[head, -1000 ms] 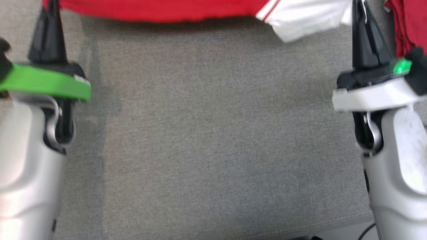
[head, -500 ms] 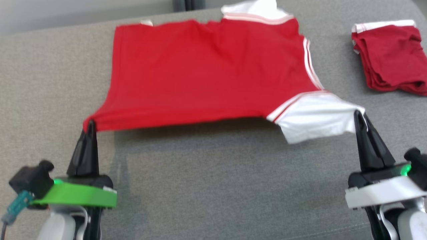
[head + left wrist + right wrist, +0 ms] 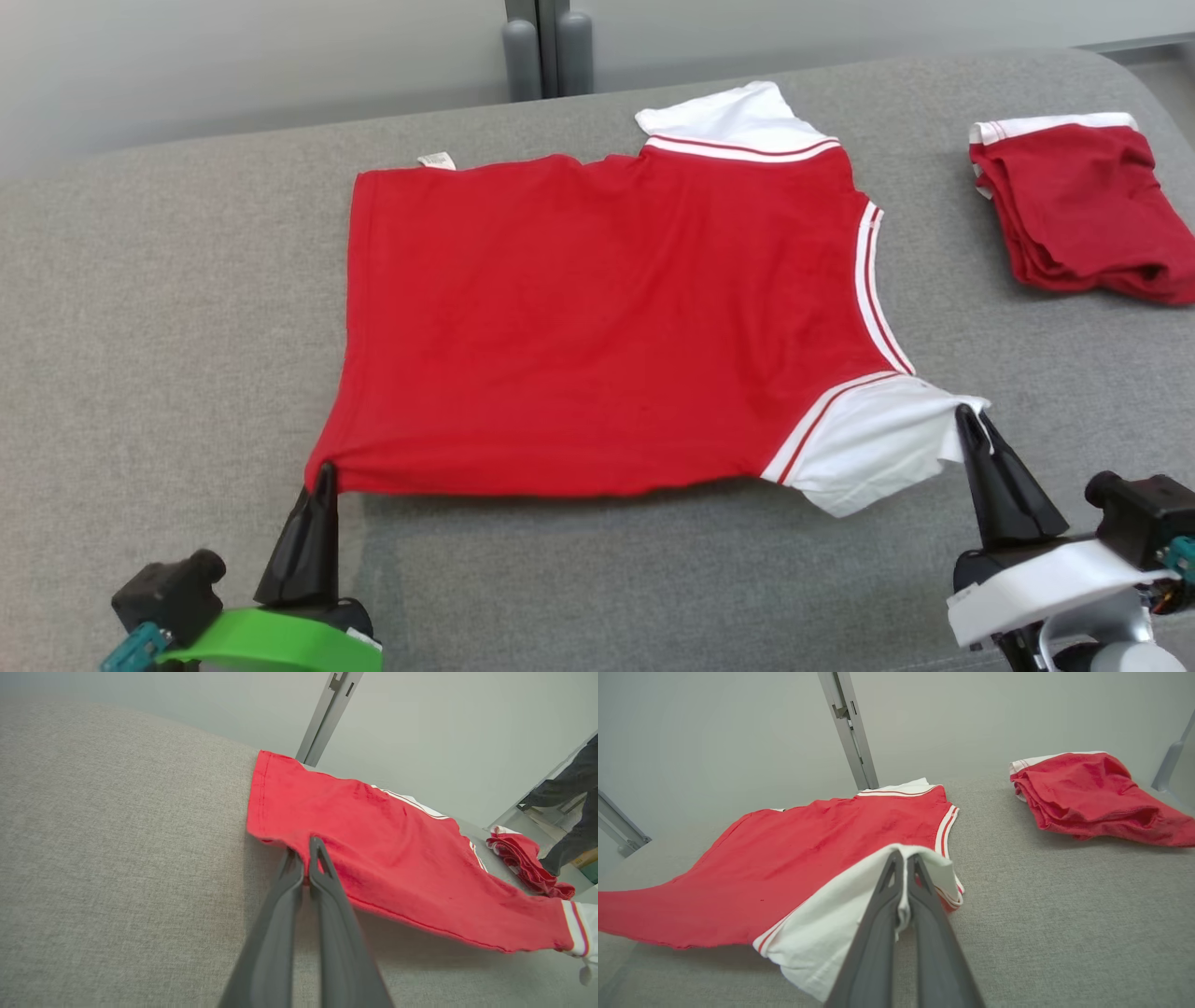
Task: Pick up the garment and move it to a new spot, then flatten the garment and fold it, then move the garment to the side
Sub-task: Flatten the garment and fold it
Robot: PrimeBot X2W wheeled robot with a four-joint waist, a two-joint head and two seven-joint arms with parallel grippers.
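Observation:
The garment point(image 3: 597, 317) is a red shirt with white sleeves and striped trim, spread over a grey cushioned surface point(image 3: 168, 308). My left gripper point(image 3: 322, 471) is shut on its near left hem corner, the red cloth pinched at its tips point(image 3: 306, 847). On the near right, my right gripper point(image 3: 966, 415) is shut on the edge of the white sleeve point(image 3: 868, 443), whose fabric folds between the fingers point(image 3: 903, 858). The near edge of the garment point(image 3: 794, 854) hangs slightly lifted between the two grips; the far part lies flat.
A second folded red garment point(image 3: 1074, 219) with a white band lies at the far right of the surface point(image 3: 1092, 798). A grey wall and a metal post point(image 3: 546, 47) stand behind. A person's dark-trousered legs point(image 3: 577, 812) show at the right of the left wrist view.
The head camera has tilted up, bringing the whole shirt and the far pile into view. Both grippers stay shut on the same corners, and the shirt looks more spread out.

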